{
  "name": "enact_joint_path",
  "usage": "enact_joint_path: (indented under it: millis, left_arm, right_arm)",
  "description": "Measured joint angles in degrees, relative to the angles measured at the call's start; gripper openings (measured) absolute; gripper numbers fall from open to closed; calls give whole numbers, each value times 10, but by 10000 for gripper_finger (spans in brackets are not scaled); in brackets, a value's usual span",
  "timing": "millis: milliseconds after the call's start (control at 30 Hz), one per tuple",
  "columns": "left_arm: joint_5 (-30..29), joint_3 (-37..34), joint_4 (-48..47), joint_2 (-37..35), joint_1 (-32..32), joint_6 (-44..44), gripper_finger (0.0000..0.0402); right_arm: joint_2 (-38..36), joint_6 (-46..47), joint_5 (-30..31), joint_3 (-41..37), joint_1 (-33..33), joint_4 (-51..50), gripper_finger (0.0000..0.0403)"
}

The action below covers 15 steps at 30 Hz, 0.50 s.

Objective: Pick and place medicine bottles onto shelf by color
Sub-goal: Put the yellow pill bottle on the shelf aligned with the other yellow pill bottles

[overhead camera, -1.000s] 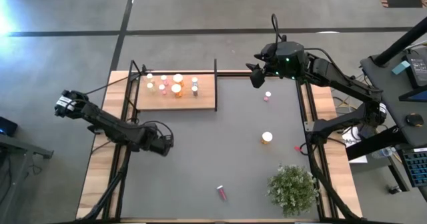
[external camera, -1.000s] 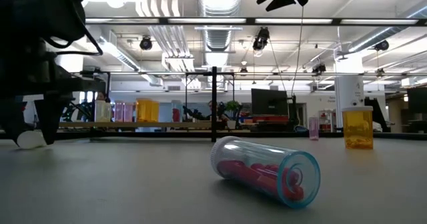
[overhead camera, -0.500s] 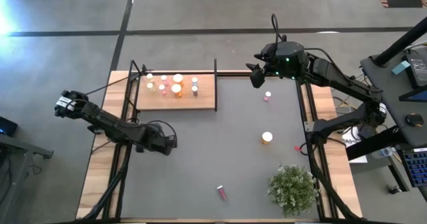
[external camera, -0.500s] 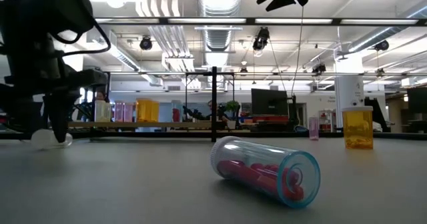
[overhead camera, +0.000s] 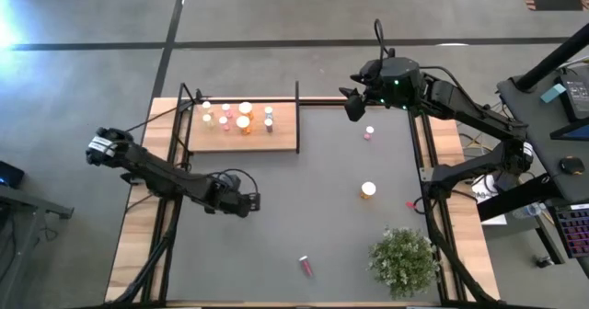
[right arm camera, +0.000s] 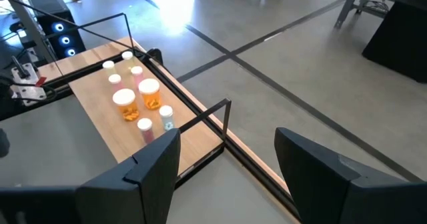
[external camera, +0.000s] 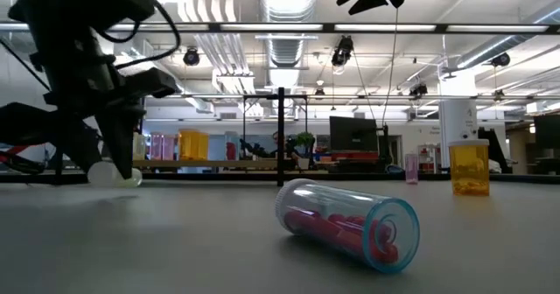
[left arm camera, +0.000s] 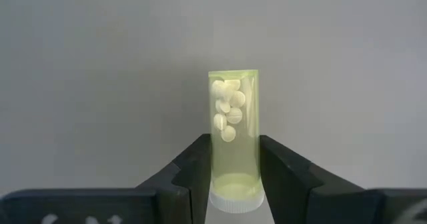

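Light-wood shelf (overhead camera: 241, 136) holds what we count as maybe eight bottles (overhead camera: 245, 120); three more lie loose (overhead camera: 368, 189) on the table. Left gripper (left arm camera: 233, 167) pinches one yellow-green bottle (left arm camera: 233, 141) mid-table. Right gripper (right arm camera: 227, 161) hangs spread near the shelf.

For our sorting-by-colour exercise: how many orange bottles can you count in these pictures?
3. Two orange bottles stand next to each other on the wooden shelf. A third orange bottle stands alone on the grey table, not far from the plant. None seems hidden.
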Motion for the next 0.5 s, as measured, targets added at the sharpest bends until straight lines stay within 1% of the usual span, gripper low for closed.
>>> enact_joint_path:
  millis: [233, 367, 500]
  left_arm:
    - [6, 76, -4, 102, 5, -4, 100]
    - [33, 108, -2, 134, 12, -5, 100]
    - [43, 122, -7, 143, 22, -5, 111]
  right_arm:
    - [0, 0, 0, 0, 0, 0, 233]
    - [0, 0, 0, 0, 0, 0, 233]
    - [0, 0, 0, 0, 0, 0, 233]
